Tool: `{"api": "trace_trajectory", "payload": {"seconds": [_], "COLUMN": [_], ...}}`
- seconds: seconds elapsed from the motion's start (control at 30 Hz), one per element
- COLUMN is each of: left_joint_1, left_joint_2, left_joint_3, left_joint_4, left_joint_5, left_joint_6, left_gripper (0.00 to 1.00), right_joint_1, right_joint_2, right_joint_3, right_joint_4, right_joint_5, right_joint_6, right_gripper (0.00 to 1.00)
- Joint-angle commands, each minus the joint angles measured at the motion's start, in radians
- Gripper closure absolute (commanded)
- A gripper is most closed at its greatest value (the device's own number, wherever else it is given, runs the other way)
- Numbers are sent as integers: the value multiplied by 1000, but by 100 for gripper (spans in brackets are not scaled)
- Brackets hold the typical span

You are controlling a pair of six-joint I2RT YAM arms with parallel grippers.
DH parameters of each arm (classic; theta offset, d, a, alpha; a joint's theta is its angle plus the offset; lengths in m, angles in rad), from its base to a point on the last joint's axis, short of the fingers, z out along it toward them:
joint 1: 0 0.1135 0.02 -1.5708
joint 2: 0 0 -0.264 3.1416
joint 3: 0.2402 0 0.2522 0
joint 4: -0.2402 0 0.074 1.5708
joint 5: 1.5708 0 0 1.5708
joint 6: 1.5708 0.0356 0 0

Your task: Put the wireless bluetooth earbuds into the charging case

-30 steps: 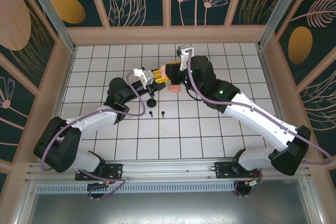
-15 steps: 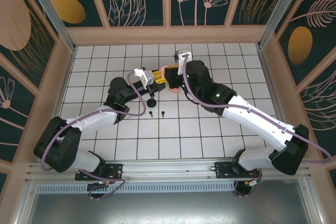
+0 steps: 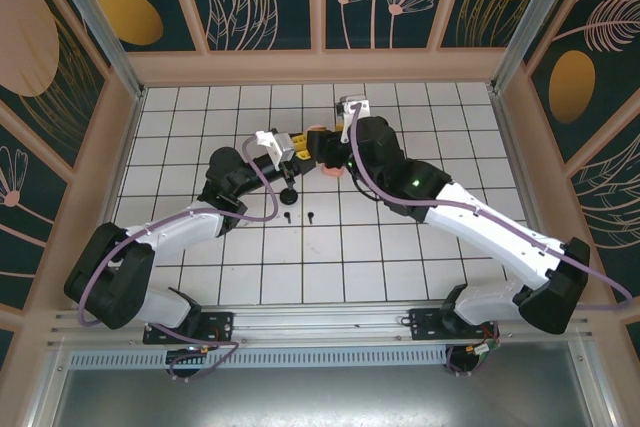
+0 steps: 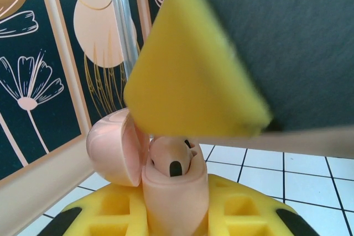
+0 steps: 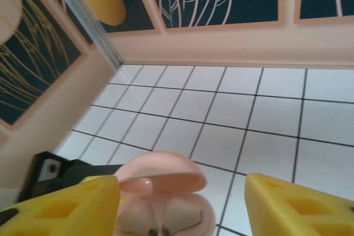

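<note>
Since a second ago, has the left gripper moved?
No. The left gripper holds the case over the same table tiles as before.

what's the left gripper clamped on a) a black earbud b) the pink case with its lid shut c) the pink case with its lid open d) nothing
c: in the left wrist view the left gripper is shut on the pink case, and its lid is swung open to one side.

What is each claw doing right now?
Left gripper: closed, holding the open pink case.
Right gripper: open, holding nothing.
</note>
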Motion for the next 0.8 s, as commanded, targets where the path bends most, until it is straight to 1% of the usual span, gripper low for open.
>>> {"api": "trace_trajectory", "payload": {"seconds": [0.0, 0.1, 0.2, 0.27, 0.33, 0.43, 0.5, 0.53, 0.57, 0.63, 0.7, 0.77], "left_joint_1": [-9, -9, -10, -11, -13, -19, -23, -26, -28, -33, -35, -35], "left_joint_2": [0, 6, 11, 14, 15, 20, 24, 25, 26, 26, 28, 30], "left_joint_3": [24, 18, 8, 3, 6, 22, 28, 30, 30, 30, 33, 39], "left_joint_4": [50, 51, 53, 45, 13, -54, -89, -101, -110, -121, -132, -141], "left_joint_5": [8, 9, 12, 19, 31, 54, 66, 69, 73, 77, 77, 80], "left_joint_6": [-4, -11, -17, -16, -7, 2, 8, 11, 12, 16, 19, 21], "left_gripper": [100, 100, 100, 100, 100, 100, 100, 100, 100, 100, 100, 100], "right_joint_1": [-5, -13, -41, -81, -143, -220, -256, -269, -282, -301, -311, -318], "right_joint_2": [-90, -119, -107, -72, -20, 68, 126, 158, 188, 241, 283, 317], "right_joint_3": [60, 71, 106, 158, 221, 313, 373, 404, 434, 482, 515, 526], "right_joint_4": [9, 5, -43, -105, -180, -270, -319, -344, -369, -415, -451, -476], "right_joint_5": [-63, -89, -116, -151, -218, -333, -397, -423, -452, -494, -535, -569], "right_joint_6": [58, 106, 128, 129, 136, 132, 118, 109, 98, 87, 77, 70], "right_gripper": [36, 34, 35, 36, 39, 52, 66, 76, 83, 93, 99, 100]}}
